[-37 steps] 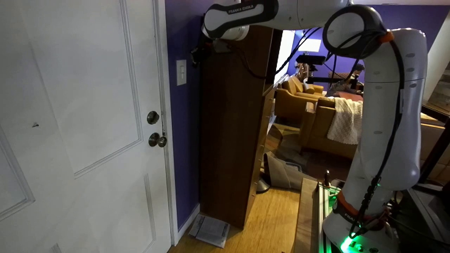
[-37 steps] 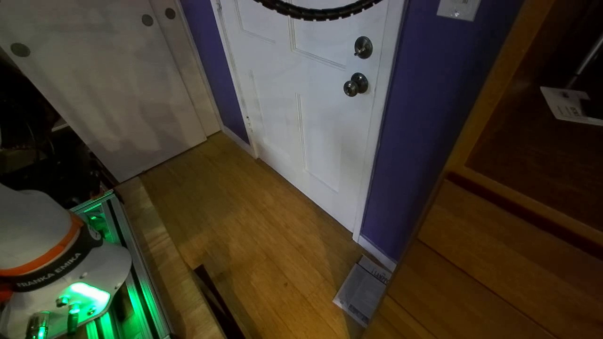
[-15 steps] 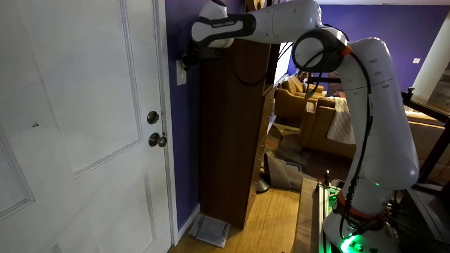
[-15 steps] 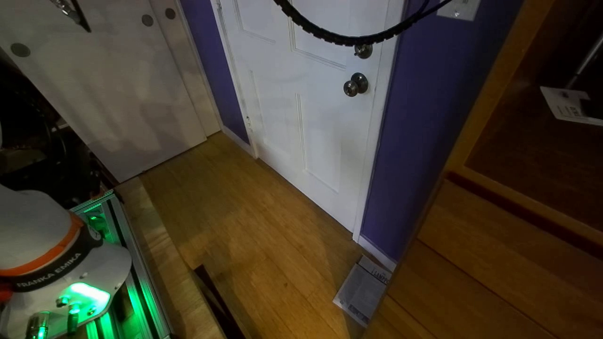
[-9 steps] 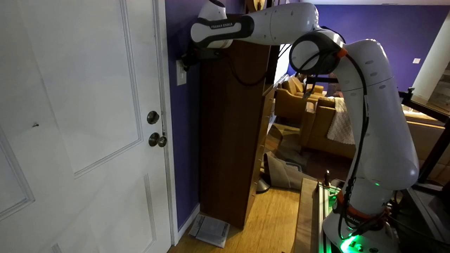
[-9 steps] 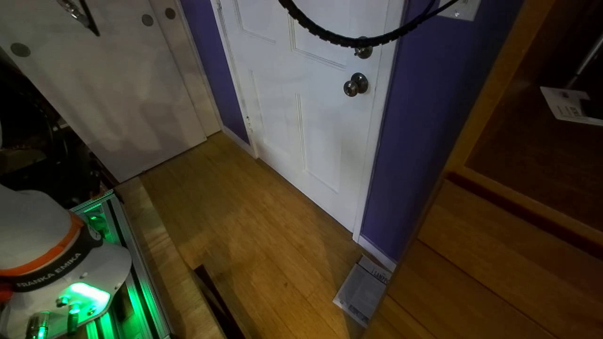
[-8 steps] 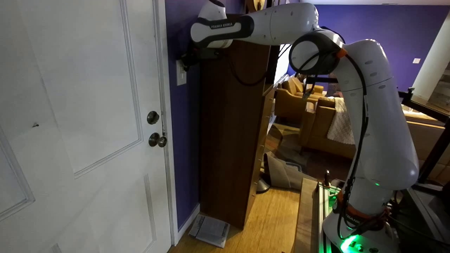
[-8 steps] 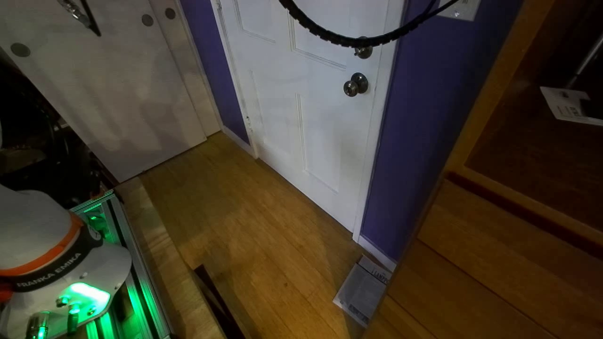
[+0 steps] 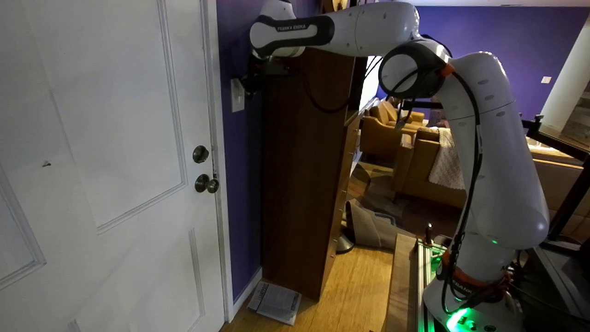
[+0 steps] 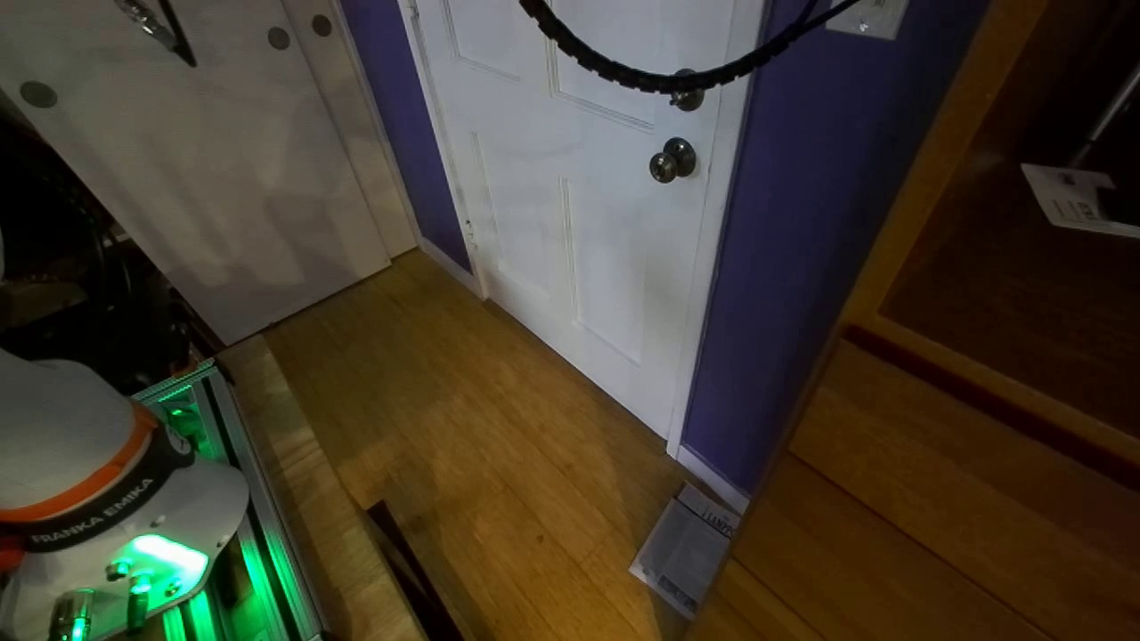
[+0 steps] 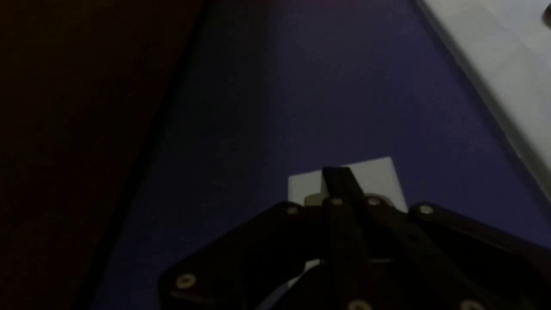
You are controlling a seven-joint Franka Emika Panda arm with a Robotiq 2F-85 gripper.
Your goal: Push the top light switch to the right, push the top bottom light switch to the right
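The white wall plate [image 9: 237, 99] is on the purple wall between door and cabinet. Its lower corner shows in an exterior view [image 10: 871, 18], and one end shows in the wrist view [image 11: 381, 178]. The top light switch and the top bottom light switch on it cannot be made out; my fingers cover much of the plate in the wrist view. My gripper [image 9: 246, 85] is at the plate's right side, overlapping its upper right edge. In the wrist view its fingers [image 11: 338, 172] are together with nothing between them, over the plate. Whether they touch a toggle cannot be told.
A white door [image 9: 124, 120] with a metal knob [image 9: 206, 183] stands left of the plate. A tall brown cabinet [image 9: 299, 184] stands close to its right and also shows in the wrist view [image 11: 86, 129]. A newspaper [image 9: 275, 302] lies on the floor.
Over 2.5 seconds my arm has moved left and down, bringing the gripper from beside the plate to over its right edge. In the last half second the fingertips have shifted slightly down and right.
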